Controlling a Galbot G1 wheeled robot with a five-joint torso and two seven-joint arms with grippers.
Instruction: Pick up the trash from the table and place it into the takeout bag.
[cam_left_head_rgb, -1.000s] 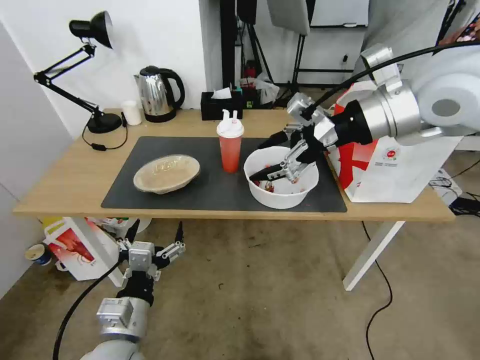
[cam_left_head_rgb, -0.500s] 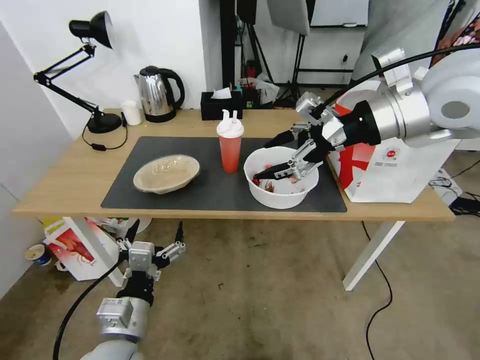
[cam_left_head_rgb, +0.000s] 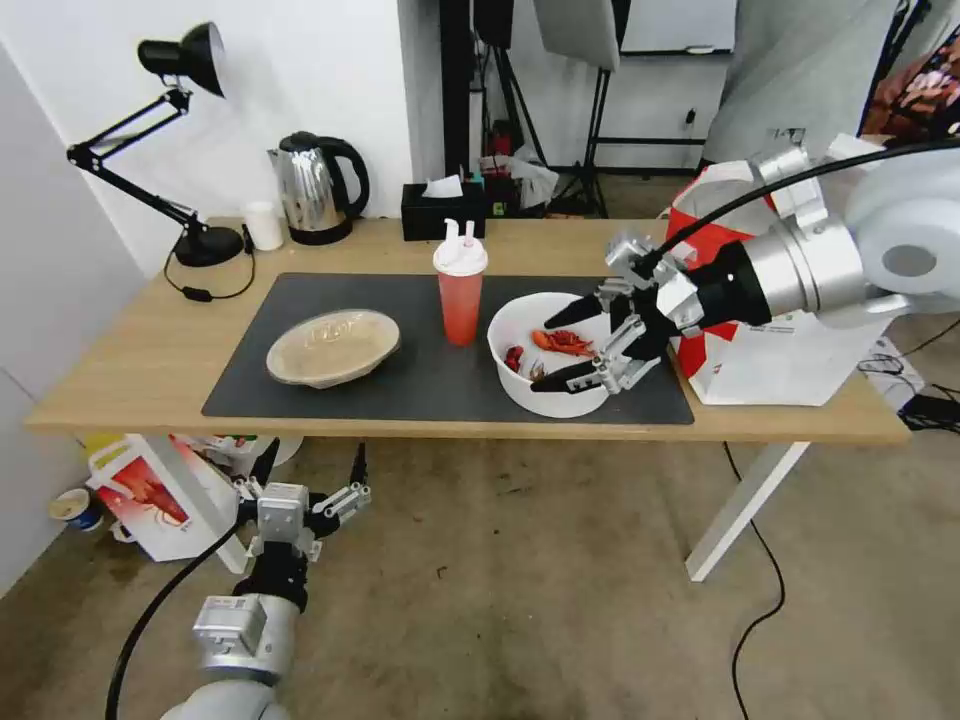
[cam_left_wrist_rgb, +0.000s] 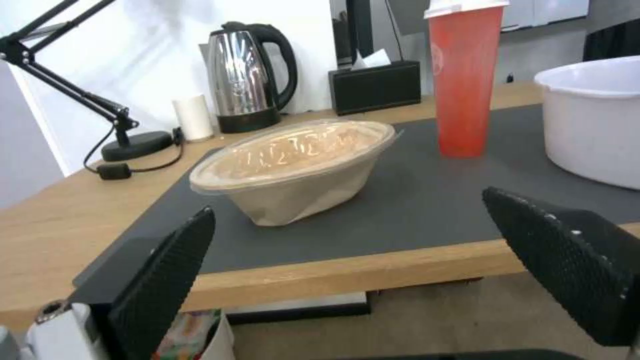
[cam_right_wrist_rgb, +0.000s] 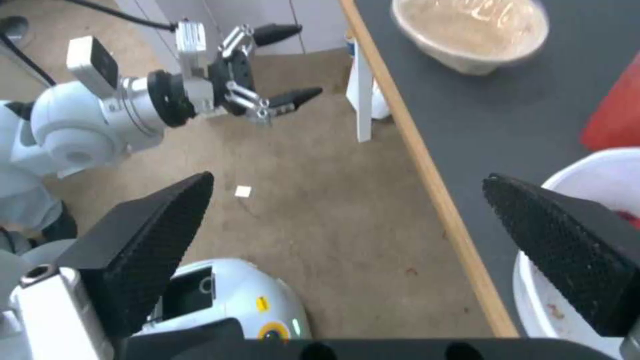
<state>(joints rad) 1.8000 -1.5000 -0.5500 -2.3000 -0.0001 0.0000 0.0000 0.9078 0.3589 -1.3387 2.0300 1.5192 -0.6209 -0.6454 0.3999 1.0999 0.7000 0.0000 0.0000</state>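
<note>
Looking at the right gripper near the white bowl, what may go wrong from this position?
The right gripper, jaws open, straddles the near wall of the big white round bowl of red crayfish shells; a one-sided rim grip may tilt it and spill them. The tall red translucent cup stands close beside and could be knocked over.

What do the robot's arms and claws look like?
Both arms are shiny silver and white with black collars and a black cable. The left gripper and right gripper have silver metal linkages ending in pointed black fingers with bumpy, dotted pads.
</note>
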